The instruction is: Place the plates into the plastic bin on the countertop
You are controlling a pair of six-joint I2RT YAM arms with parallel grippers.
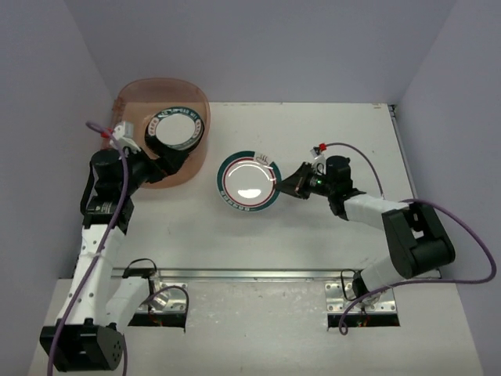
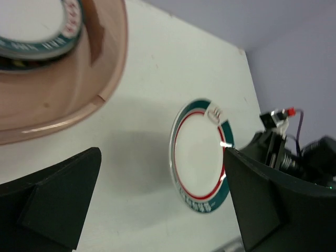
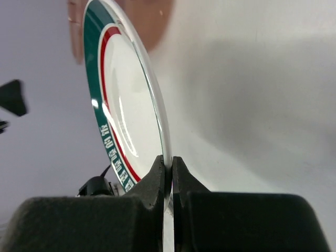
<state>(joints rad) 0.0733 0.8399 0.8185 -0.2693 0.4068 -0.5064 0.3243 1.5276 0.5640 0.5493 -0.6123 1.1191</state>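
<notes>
A white plate with a teal and red rim (image 1: pixel 249 182) is at the middle of the countertop (image 1: pixel 313 235). My right gripper (image 1: pixel 280 182) is shut on its right edge. In the right wrist view both fingertips (image 3: pixel 160 170) pinch the plate's thin rim (image 3: pixel 126 105). A shadow beside the plate (image 2: pixel 199 157) suggests it is slightly raised. The pinkish plastic bin (image 1: pixel 133 98) stands at the far left with a stack of plates (image 1: pixel 178 128) inside. My left gripper (image 1: pixel 166 154) hangs open over the bin's near wall, its fingers (image 2: pixel 58 199) wide apart and holding nothing.
A metal rail (image 1: pixel 258 274) runs along the countertop's front edge. Purple cables trail from both arms. Grey walls close the table in at the back and sides. The bin's wall (image 2: pixel 113 63) curves close in front of the left fingers.
</notes>
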